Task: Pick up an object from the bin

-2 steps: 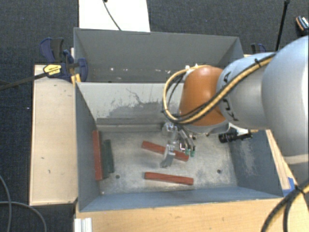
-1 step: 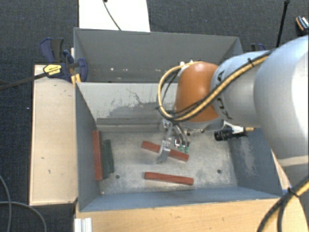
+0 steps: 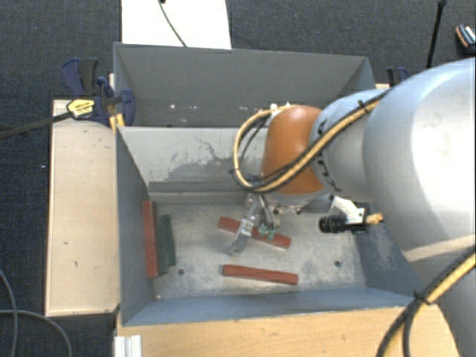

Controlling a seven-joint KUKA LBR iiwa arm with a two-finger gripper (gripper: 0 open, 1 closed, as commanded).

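The red-brown bar [image 3: 227, 223] lies flat on the floor of the bin [image 3: 336, 265], slanted, directly under the gripper [image 3: 245, 238], and it seems to be the thing nearest to being picked. The gripper is low, at the bar or very close above its middle, but whether it is spread or pressed together I cannot tell, and I also cannot say that the bar is held. Touching the same bar, just on the arm's side of the gripper, there is a small green piece [image 3: 268, 234]; its kind is not clear. A little further, toward the near wall of the bin, a second red-brown bar [image 3: 260, 274] lies flat and apart from the first. Well away from the gripper, on the side opposite to the arm, a long red stick [image 3: 149, 238] rests along the wall with a dark green stick [image 3: 165, 241] just beside it. In my judgement the approach is done, while the grasp is not confirmed and the lifting out of the bin is not yet done.
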